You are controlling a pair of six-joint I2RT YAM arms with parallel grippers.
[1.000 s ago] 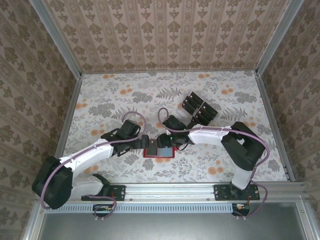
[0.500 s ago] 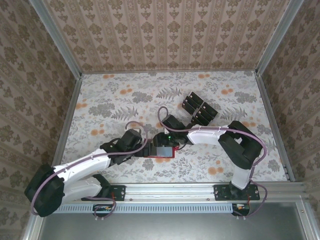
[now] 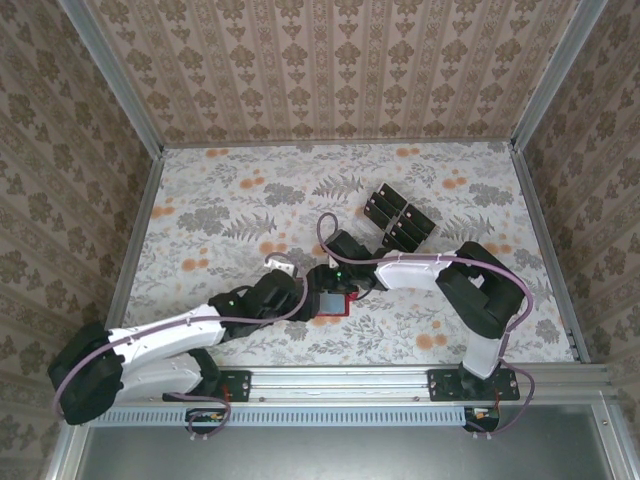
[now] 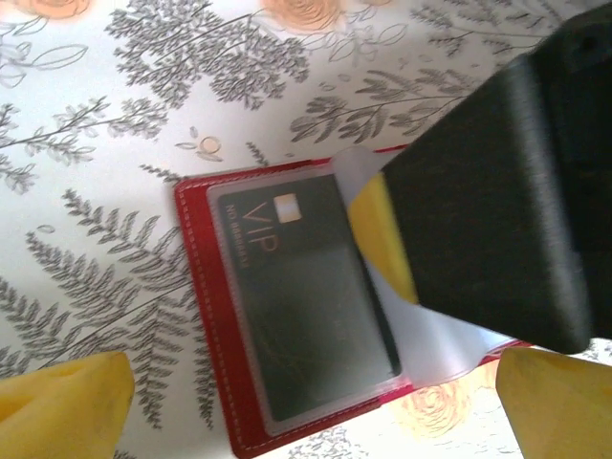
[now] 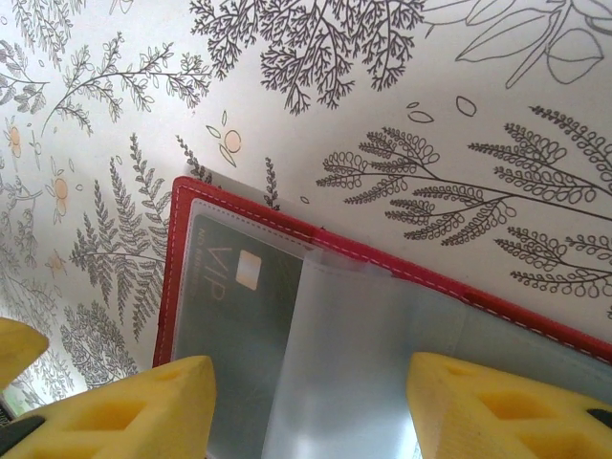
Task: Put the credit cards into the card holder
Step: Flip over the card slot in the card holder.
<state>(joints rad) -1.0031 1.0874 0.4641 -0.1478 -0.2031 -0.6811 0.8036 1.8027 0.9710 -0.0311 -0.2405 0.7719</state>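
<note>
Near the worktop's front edge, the half-open right tool (image 5: 304,409) seems to pin the red wallet (image 4: 201,287) open, likely for more cards (image 3: 398,220). The left tool (image 4: 311,406) hangs wide open, empty.

Open table (image 3: 210,200) left — credit cards (image 3: 398,218) right

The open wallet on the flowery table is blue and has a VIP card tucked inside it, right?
Not quite: the wallet is red, not blue. The left wrist view shows its red stitched border around the dark VIP card. The rest is right: it lies open on the flowery table with that card tucked inside.
</note>
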